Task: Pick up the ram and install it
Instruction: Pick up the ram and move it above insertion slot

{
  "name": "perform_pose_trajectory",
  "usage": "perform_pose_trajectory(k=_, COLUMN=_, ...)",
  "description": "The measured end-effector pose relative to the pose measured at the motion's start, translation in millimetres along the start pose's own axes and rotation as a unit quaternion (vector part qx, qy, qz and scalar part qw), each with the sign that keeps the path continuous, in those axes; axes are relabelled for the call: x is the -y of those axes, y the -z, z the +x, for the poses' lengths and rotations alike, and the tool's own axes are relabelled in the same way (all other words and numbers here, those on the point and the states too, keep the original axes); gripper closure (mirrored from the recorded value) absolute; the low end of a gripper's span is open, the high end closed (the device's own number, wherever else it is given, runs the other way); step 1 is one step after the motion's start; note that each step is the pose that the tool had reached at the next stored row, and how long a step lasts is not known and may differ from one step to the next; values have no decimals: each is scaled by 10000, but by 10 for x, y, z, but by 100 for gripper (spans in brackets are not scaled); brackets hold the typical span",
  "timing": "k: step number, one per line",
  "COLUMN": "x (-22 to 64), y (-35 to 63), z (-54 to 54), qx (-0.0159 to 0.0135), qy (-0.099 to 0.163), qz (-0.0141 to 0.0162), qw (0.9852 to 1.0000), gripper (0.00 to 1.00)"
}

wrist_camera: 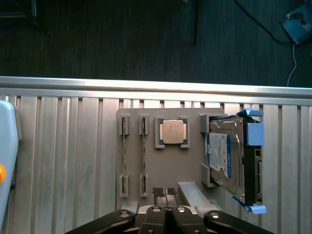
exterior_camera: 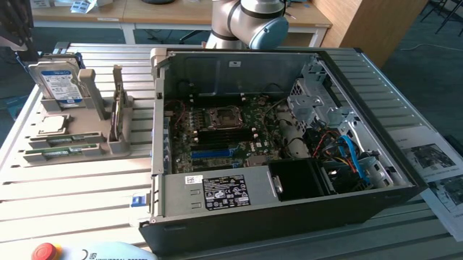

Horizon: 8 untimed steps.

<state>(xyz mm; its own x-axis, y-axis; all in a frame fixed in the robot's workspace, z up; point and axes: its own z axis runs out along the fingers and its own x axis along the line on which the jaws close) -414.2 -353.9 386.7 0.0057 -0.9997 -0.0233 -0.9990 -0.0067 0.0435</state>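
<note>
- The robot's black pincer (wrist_camera: 165, 192) is clenched tight and holds nothing. It hangs over one edge of the flat grey plastic holder (wrist_camera: 165, 165), which lies on the silver ribbed metal counter (wrist_camera: 63, 146).
- Two long, thin green ram sticks stand on their edges in that holder, side by side. One ram stick (wrist_camera: 144, 158) is nearer the pincer. The other ram stick (wrist_camera: 124, 156) is just past it. The pincer touches neither.
- A square silver chip (wrist_camera: 173, 131) sits just beside the sticks, and a silver and blue hard drive (wrist_camera: 226, 156) stands further along.
- The big black open computer box (exterior_camera: 239, 67) is well apart from the holder. Its long black ram slots lie deep inside.
- I think a shut pincer would only bump a stick, not take it.
- The sticks are thin and close together, so a crooked grab could pinch the wrong one or knock the chip.
- A tilted stick might jam in one of those tight slots.
</note>
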Motion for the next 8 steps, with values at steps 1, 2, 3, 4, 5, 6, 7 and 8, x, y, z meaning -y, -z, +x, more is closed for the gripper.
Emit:
perform_pose_trajectory(k=1, x=0, y=-2, z=0, qx=0, qy=0, qz=0, qw=10000, gripper=89)
perform_pose_trajectory(k=2, x=1, y=-7, z=0, qx=1, qy=0, qz=1, qw=10000, gripper=89)
perform_pose_trajectory(k=3, x=1, y=-12, z=0, qx=0, qy=0, qz=0, qw=10000, gripper=89)
perform_pose_trajectory(k=4, x=1, y=-19, z=0, qx=0, qy=0, qz=0, qw=10000, gripper=89)
perform_pose_trajectory(k=5, x=1, y=-26, z=1, qx=0, qy=0, qz=0, qw=10000, gripper=89)
perform_pose_trajectory(k=6, x=1, y=-34, z=1, qx=0, qy=0, qz=0, qw=10000, gripper=89)
perform_pose_trajectory(k=7, x=2, y=-42, z=1, qx=0, qy=0, qz=0, qw=10000, gripper=89)
perform_pose_trajectory(k=8, x=2, y=-50, z=1, qx=0, qy=0, qz=-1, qw=10000, gripper=89)
